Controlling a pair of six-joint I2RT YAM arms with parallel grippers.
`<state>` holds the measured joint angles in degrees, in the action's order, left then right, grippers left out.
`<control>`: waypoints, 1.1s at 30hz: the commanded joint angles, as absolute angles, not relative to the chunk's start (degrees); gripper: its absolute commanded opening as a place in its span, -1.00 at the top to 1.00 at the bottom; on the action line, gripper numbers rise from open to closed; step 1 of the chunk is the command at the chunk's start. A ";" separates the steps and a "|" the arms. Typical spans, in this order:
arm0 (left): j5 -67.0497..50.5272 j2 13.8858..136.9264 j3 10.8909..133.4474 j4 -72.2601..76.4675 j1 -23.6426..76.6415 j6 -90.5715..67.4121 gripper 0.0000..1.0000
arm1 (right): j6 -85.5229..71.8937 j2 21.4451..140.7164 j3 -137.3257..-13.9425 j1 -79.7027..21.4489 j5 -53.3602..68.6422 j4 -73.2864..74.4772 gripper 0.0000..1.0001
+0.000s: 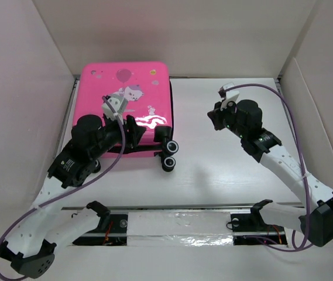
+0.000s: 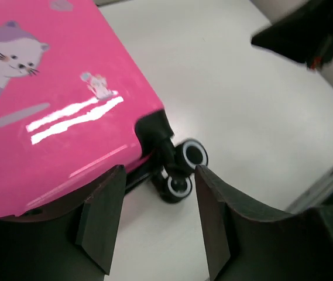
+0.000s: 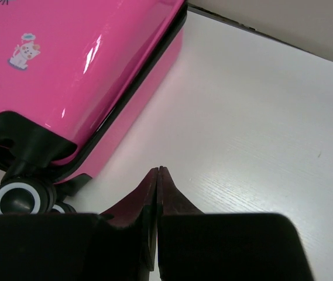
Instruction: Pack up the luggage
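Note:
The hot-pink luggage (image 1: 125, 99) lies flat and closed at the back left of the table, cartoon cat and balloon print up, black wheels (image 1: 169, 155) at its near right corner. My left gripper (image 1: 132, 130) hovers over its near edge, open and empty; in the left wrist view the luggage (image 2: 55, 105) and wheels (image 2: 184, 170) lie just beyond my open gripper (image 2: 157, 193). My right gripper (image 1: 216, 119) is shut and empty above the table, right of the case. In the right wrist view my shut gripper (image 3: 157, 171) points toward the luggage (image 3: 72, 64) and a wheel (image 3: 15, 198).
White walls enclose the white table (image 1: 225, 170) at the back and both sides. A metal rail (image 1: 178, 225) runs along the near edge between the arm bases. The right arm's purple cable (image 1: 289, 123) loops over the right side.

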<state>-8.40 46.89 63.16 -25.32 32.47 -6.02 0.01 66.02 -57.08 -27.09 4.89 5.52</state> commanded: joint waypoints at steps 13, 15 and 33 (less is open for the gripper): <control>5.19 73.91 82.27 -10.29 -10.87 -29.00 -0.19 | 0.79 69.52 -58.71 -28.74 0.26 1.76 0.65; 1.77 77.58 82.09 -9.06 -17.45 -29.35 -0.15 | 0.79 71.27 -59.15 -29.27 -1.58 1.76 0.58; 5.00 105.89 85.88 -7.39 -20.48 -29.80 0.12 | 0.26 79.18 -58.71 -31.03 -9.32 -3.69 0.81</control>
